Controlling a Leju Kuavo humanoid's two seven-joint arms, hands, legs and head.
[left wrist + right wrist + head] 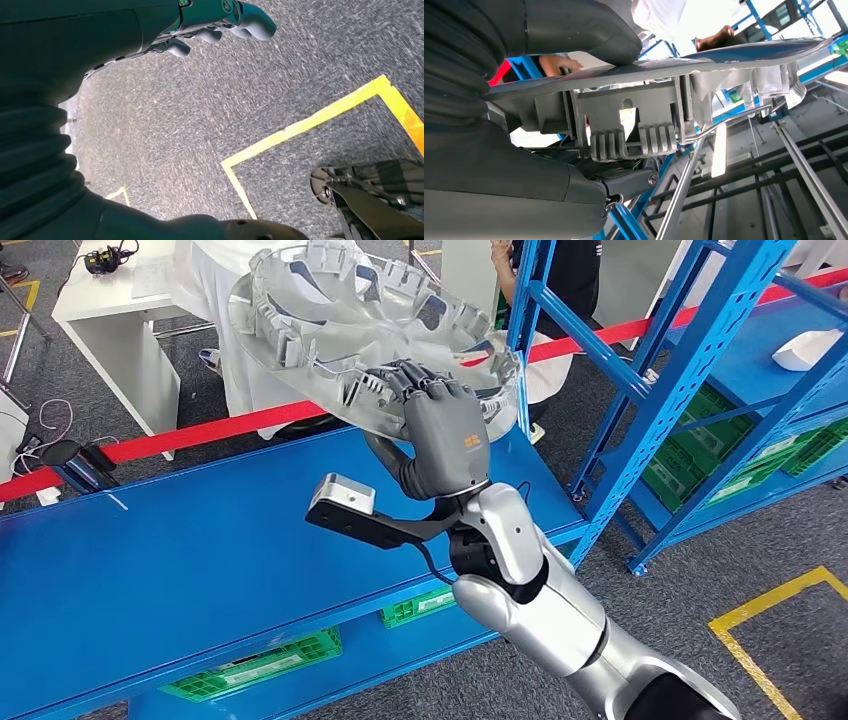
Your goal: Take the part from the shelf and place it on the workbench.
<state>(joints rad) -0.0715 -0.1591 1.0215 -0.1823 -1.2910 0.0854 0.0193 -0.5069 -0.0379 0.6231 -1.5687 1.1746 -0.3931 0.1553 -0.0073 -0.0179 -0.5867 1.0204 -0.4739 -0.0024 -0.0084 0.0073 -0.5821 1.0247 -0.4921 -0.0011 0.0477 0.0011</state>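
The part [340, 325] is a large grey plastic ring with ribbed clips and cut-outs. My right hand [440, 430] grips its near rim and holds it tilted in the air above the blue workbench [200, 550]. In the right wrist view the part's rim [634, 117] lies clamped between my thick thumb and the fingers [574, 30]. My left hand [220, 20] hangs over the grey floor, its fingers curled in with nothing in them.
A red barrier bar [200, 435] runs behind the workbench. Blue shelving [700, 370] stands to the right with green crates [700, 460] and a white part [805, 348] on it. Green crates [260, 665] sit under the bench. A person in white [220, 280] stands beyond.
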